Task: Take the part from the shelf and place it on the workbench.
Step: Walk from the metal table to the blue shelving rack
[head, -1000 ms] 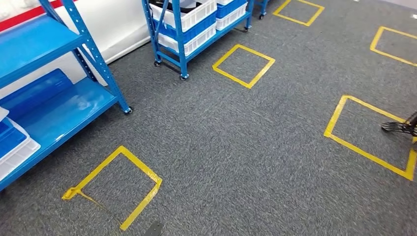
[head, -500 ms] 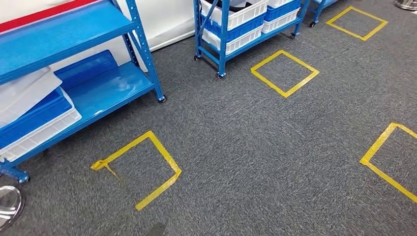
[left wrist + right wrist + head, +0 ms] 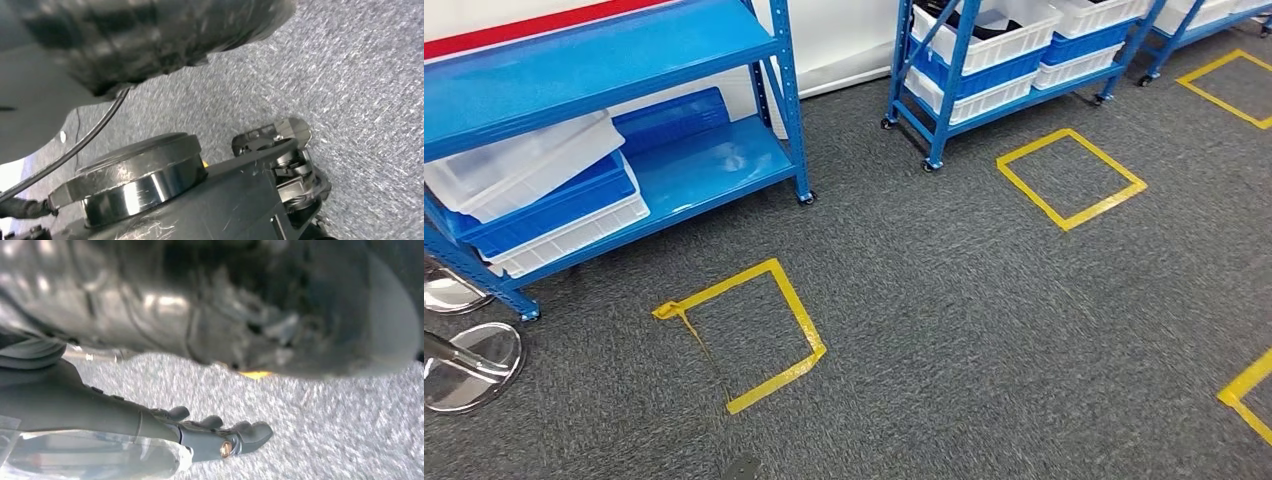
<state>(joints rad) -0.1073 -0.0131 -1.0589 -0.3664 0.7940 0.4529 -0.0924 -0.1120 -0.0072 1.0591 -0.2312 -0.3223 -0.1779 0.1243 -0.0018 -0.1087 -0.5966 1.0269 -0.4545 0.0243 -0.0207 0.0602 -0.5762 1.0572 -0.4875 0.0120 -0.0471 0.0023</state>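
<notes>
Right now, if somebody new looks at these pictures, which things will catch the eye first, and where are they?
First the big blue shelf at the upper left of the head view, with stacked white and blue bins on its lower level. Next the yellow tape square on the grey carpet in front of it. A second blue rack on wheels with bins stands further back.

**Shelf: position and load**

The near shelf (image 3: pixel 624 45) is blue steel with an upper and a lower deck, and it stands on grey carpet at the left of the head view. The lower deck holds stacked blue and white bins (image 3: pixel 554 215) with a clear tray (image 3: pixel 524 170) tilted on top. A second shelf (image 3: pixel 944 100), on castors, stands further back and holds white and blue bins. No part can be made out.
</notes>
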